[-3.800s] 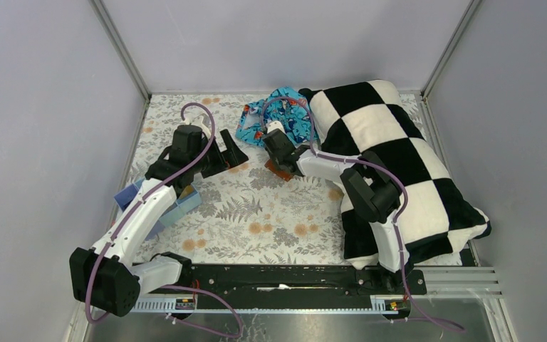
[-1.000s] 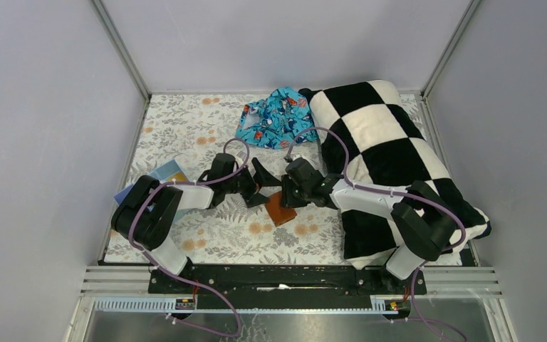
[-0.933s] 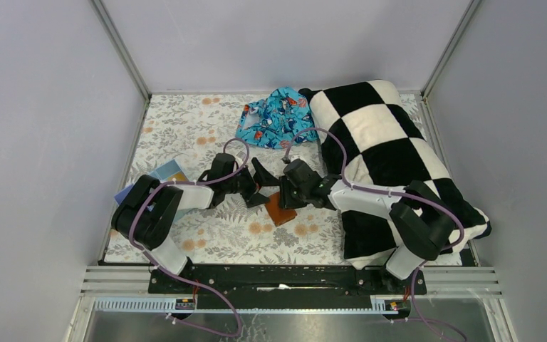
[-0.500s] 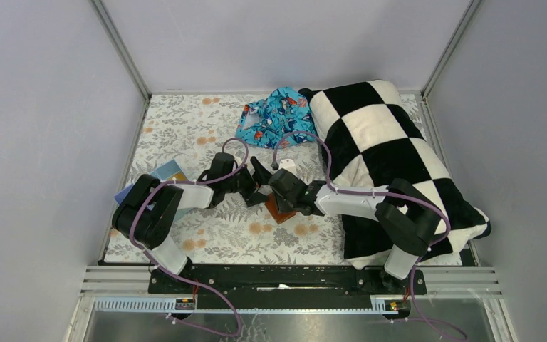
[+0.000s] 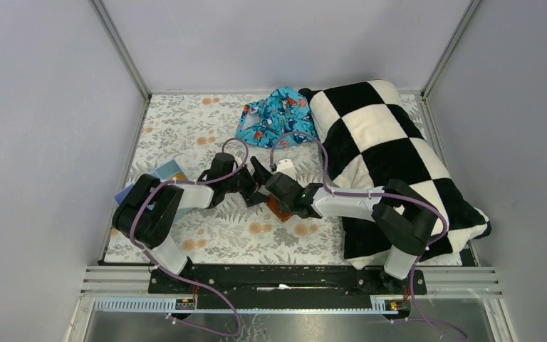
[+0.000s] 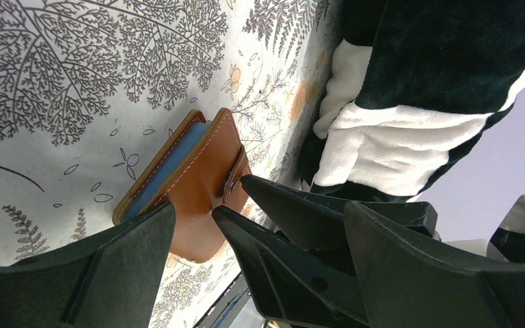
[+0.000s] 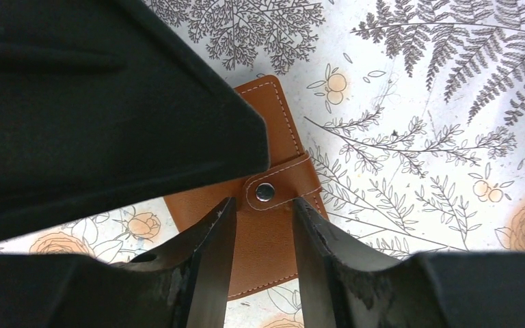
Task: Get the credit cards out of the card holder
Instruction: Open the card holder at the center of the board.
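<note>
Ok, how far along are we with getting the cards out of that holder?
Nothing is done yet: the card holder is snapped shut, its strap fastened, and the credit cards show only as blue edges inside. In hand: the right gripper is open astride the strap, and the left gripper is open at the holder's edge. Still to do: unsnap it, open it, pull the cards out.

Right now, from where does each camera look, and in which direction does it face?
Top external: fixed above and behind the bases, facing down on the table; left arm and right arm show.
Left wrist: low, facing along the table at the card holder; two fingers of the left pincer frame it.
Right wrist: facing down on the snap, between fingers of the right pincer.
Shared: both wrist views show the card holder and the other arm's fingers.
</note>
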{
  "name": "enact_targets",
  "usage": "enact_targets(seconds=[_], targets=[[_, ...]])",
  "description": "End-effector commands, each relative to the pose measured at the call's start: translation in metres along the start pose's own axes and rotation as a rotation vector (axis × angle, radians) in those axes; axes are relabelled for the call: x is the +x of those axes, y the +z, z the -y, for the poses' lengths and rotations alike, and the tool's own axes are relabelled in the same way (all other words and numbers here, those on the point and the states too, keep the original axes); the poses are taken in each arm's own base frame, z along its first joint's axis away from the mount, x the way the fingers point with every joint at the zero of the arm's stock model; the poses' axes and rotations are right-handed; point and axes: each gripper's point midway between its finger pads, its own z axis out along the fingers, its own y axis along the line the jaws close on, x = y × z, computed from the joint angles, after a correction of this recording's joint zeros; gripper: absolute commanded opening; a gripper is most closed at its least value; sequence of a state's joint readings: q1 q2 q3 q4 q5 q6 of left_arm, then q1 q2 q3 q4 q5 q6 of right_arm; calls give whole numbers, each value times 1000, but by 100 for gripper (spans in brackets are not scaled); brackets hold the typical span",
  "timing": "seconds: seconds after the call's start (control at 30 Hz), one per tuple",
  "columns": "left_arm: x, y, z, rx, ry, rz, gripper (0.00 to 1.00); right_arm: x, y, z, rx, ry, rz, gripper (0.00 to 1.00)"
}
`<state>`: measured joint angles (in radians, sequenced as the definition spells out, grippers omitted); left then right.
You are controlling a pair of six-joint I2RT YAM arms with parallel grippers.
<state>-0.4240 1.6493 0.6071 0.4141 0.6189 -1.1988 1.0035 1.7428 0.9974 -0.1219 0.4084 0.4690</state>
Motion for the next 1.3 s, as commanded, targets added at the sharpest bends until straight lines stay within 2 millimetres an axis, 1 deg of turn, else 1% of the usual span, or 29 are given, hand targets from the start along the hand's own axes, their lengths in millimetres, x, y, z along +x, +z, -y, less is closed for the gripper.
enact_targets(seconds=[0.0, 0.17, 0.37, 0.47, 0.57, 0.63, 0.7, 0.77, 0.8, 0.93, 1.07, 1.13, 1.27], targets=[[2, 4, -3, -13, 37, -9, 99, -16, 0, 4, 56, -33, 58, 43], [2, 4, -5, -16, 36, -11, 99, -20, 1, 3, 59, -44, 76, 44], [3, 5, -7, -21, 33, -13, 99, -11, 9, -3, 25, -52, 56, 48], [3, 5, -7, -21, 34, -15, 99, -5, 14, -3, 32, -55, 41, 48], [3, 5, -6, -19, 36, -19, 99, 1, 18, 4, 66, -56, 32, 42], [4, 5, -6, -20, 37, -21, 99, 3, 19, 5, 72, -54, 31, 34], [5, 4, -8, -23, 38, -25, 99, 3, 18, 7, 77, -52, 34, 21], [5, 4, -8, -24, 40, -28, 99, 1, 17, 8, 79, -50, 39, 4], [5, 4, -8, -25, 40, -28, 99, -1, 16, 8, 79, -47, 44, 0], [6, 3, -7, -27, 48, -30, 99, -15, 6, 10, 58, -21, 68, 0], [5, 3, -8, -43, 66, -31, 99, -34, -9, 14, 17, 25, 99, 0], [4, 2, -8, -51, 73, -31, 99, -43, -15, 17, -9, 68, 104, 0], [4, 3, -9, -58, 76, -32, 99, -54, -21, 24, -73, 155, 91, 0]])
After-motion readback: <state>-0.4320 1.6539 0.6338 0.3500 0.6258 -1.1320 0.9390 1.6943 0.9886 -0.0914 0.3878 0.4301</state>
